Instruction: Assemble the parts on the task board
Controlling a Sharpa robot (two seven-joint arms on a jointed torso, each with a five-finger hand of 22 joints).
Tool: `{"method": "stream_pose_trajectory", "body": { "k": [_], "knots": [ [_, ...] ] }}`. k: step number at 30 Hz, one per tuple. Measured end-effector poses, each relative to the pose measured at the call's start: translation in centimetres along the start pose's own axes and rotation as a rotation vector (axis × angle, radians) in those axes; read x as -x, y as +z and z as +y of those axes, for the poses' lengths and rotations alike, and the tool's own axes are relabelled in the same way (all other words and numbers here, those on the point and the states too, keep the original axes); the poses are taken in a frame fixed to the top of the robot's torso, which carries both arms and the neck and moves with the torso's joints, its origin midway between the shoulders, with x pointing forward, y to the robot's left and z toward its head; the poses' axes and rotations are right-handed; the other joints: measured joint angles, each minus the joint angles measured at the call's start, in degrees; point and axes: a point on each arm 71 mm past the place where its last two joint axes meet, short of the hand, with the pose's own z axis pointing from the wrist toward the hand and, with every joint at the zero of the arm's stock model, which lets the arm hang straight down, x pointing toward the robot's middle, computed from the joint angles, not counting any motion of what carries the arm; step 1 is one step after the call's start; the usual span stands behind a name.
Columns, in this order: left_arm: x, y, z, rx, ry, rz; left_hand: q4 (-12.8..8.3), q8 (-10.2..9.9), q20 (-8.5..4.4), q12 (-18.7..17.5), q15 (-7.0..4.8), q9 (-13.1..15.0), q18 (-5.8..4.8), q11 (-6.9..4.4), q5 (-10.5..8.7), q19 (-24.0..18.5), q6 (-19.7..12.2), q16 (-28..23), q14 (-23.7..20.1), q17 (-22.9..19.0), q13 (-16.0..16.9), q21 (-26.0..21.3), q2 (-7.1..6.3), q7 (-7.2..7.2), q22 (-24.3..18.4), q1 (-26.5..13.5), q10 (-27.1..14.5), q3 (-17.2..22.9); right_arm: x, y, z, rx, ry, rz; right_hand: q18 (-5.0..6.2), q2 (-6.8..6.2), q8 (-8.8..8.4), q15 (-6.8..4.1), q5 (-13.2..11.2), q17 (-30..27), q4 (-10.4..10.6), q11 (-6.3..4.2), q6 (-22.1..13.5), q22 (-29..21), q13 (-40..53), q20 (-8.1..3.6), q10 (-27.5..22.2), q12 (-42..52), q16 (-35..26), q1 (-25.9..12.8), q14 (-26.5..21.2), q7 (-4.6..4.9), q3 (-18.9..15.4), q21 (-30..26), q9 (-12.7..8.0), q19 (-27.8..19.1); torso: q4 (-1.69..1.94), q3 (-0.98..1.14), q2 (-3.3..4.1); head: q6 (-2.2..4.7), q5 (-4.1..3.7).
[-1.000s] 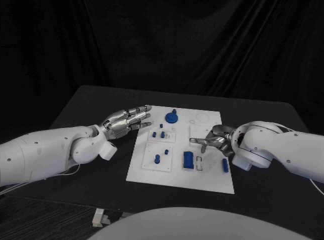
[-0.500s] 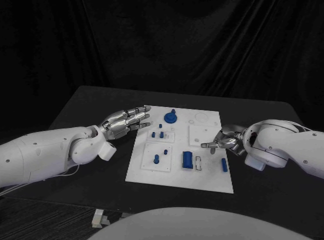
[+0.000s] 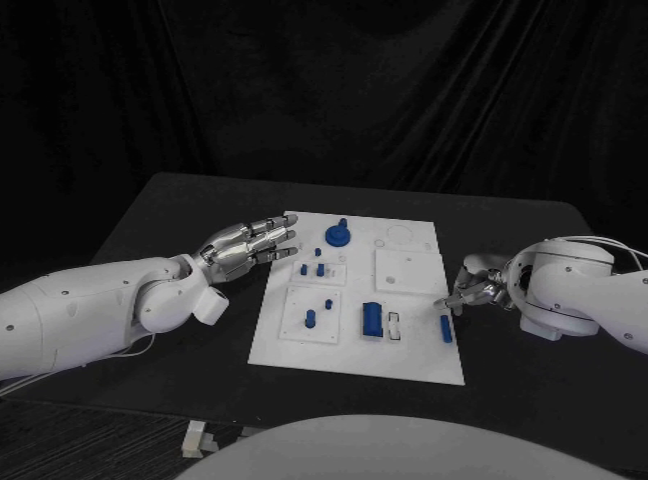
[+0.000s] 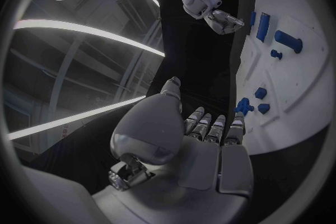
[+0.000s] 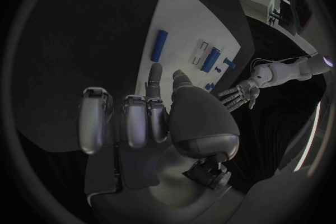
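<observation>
left robot hand (image 3: 248, 245): centre left, fingers spread wide, holding nothing
right robot hand (image 3: 478, 291): centre right, empty, fingers closed
white rectangular task board (image 3: 411, 362): centre, on black worktop (image 3: 166, 215), small blue parts (image 3: 372, 319) on it

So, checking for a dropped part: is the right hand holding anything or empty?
Empty. The right hand sits beside the task board, and the right wrist view shows its fingers closed with nothing between them.
</observation>
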Motion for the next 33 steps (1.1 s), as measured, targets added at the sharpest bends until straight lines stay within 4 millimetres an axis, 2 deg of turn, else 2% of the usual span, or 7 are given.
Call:
{"method": "stream_pose_trajectory", "body": {
  "k": [6, 18, 30, 33],
  "knots": [
    [0.0, -0.1, 0.2, 0.002, -0.002, 0.000, 0.0, 0.0, 0.00, 0.0, 0.00, 0.0, 0.00, 0.10, 0.00, 0.0, 0.0, 0.0, 0.0, 0.0, 0.0, 0.0, 0.00, 0.00, 0.0, 0.0, 0.1, 0.0, 0.0, 0.0, -0.1, -0.014, -0.049, -0.016, 0.00, 0.00, 0.26, -0.05, -0.2, 0.0, 0.2, 0.00, 0.2, 0.0, 0.0, 0.00, 0.0, 0.0, 0.0, 0.0, 0.0, -0.20, -0.2, 0.0, 0.3, 0.0, 0.04, -0.01, 0.01, 0.00, -0.35],
    [0.0, -0.1, 0.4, 0.006, -0.004, -0.001, -0.3, 0.0, 0.00, 0.0, 0.00, 0.0, 0.00, 0.34, 0.23, 0.0, 0.2, 0.0, 0.0, 0.0, 0.1, 0.0, 0.00, 0.21, 0.0, 0.0, 0.3, 0.0, -0.9, 0.4, -0.2, -0.029, -0.109, -0.019, 0.01, 0.32, 0.23, -0.05, -0.3, 0.0, 0.2, 0.00, 0.2, 0.0, 0.0, 0.00, 0.0, 0.0, -0.2, -0.3, 0.0, -0.20, -0.2, 0.0, 0.4, 0.0, 0.00, 0.01, 0.03, 0.00, -0.17],
    [0.0, -0.1, 0.5, 0.008, -0.006, -0.001, -0.3, 0.0, 0.00, 0.0, 0.00, 0.0, 0.00, 0.40, 0.23, 0.0, 0.2, 0.0, 0.0, 0.0, 0.1, 0.0, 0.00, 0.21, 0.0, 0.0, 0.4, 0.0, -2.0, 0.9, 0.5, -0.020, -0.121, -0.007, 0.01, 0.32, -2.04, -0.05, -0.5, 0.0, 0.2, 0.01, -1.0, 0.0, 0.0, 0.00, 0.0, 0.0, -1.1, -0.3, 0.0, 0.42, -0.2, -0.6, -0.8, 0.0, 0.04, 0.01, 0.04, 0.00, -0.46],
    [-0.1, -0.1, 0.5, 0.009, -0.007, 0.001, -0.3, 0.0, 0.00, 0.0, 0.00, 0.0, 0.00, 0.40, 0.22, 0.0, 0.2, 0.0, 0.0, 0.0, 0.1, 0.0, 0.00, 0.21, 0.0, 0.0, 0.4, 0.0, -2.4, 1.1, 0.6, -0.019, -0.120, -0.001, 0.02, 0.56, -2.92, -0.05, -0.2, 0.0, -0.6, 0.01, -1.2, 0.0, 0.0, 0.00, 0.0, 0.0, -1.5, 0.8, 0.0, 0.54, 0.4, -0.9, -1.4, 0.0, 0.04, 0.01, 0.05, 0.00, -0.46]
  ]
}}
